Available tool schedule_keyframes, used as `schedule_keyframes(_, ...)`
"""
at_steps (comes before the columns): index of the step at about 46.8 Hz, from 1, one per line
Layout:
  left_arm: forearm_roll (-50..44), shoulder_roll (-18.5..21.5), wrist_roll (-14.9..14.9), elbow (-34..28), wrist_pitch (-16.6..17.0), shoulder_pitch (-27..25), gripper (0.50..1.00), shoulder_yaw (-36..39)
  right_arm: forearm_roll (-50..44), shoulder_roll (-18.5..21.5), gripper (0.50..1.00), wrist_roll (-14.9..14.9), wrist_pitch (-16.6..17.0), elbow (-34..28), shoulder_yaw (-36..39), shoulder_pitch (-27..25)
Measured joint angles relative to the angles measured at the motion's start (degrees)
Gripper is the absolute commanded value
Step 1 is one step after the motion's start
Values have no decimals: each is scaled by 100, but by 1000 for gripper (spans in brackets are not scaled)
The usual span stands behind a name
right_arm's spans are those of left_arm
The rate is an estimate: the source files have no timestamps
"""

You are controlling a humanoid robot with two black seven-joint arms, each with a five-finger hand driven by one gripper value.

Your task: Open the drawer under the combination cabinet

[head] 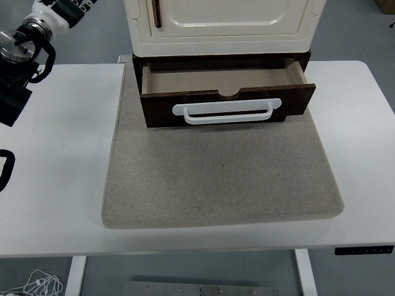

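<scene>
Already the drawer (225, 80) stood pulled out at 12 o'clock on the mat (222, 179), under the cabinet (222, 21). Stiff wood, probably light; the white handle (226, 111) offered the obvious hold. Left hand (62, 9) at 10 o'clock, fingers' state unclear.

single high head cam, fwd-down over table (55, 185)
</scene>
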Motion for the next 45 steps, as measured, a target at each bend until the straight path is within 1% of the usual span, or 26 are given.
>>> schedule_keyframes(9,-323,-85,-87,0,-17,192,1000,-12,3,0,926,3,11,5,-2,1)
schedule_keyframes(14,-359,-175,-121,0,-27,267,1000,-7,4,0,926,-1,11,6,-3,-1)
schedule_keyframes(17,-361,-206,-192,1,-28,296,1000,-6,-2,0,926,-5,8,6,-10,2)
schedule_keyframes(34,-398,-443,-446,13,-79,379,1000,-32,2,0,928,5,3,5,0,-8)
schedule_keyframes(45,-391,-497,-484,13,-80,380,1000,-25,11,0,926,-4,-5,0,10,-35)
